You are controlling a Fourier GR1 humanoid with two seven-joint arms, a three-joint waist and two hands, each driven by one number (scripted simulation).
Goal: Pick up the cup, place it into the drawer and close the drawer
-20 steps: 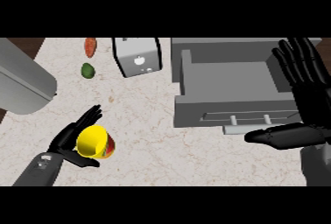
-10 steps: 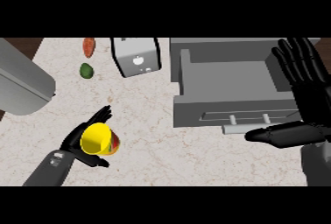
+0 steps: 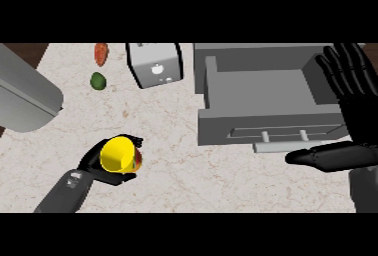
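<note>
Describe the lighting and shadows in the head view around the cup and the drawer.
Head view: even, soft light with no glare; the yellow cup is bright inside, curled in the left hand; the open drawer has a darker interior along its walls; the right hand reads almost pure black.

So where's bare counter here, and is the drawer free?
Bare counter lies between the left hand holding the cup and the right hand. The open drawer shows nothing inside. The far-left strip is crowded by a large grey appliance.
</note>
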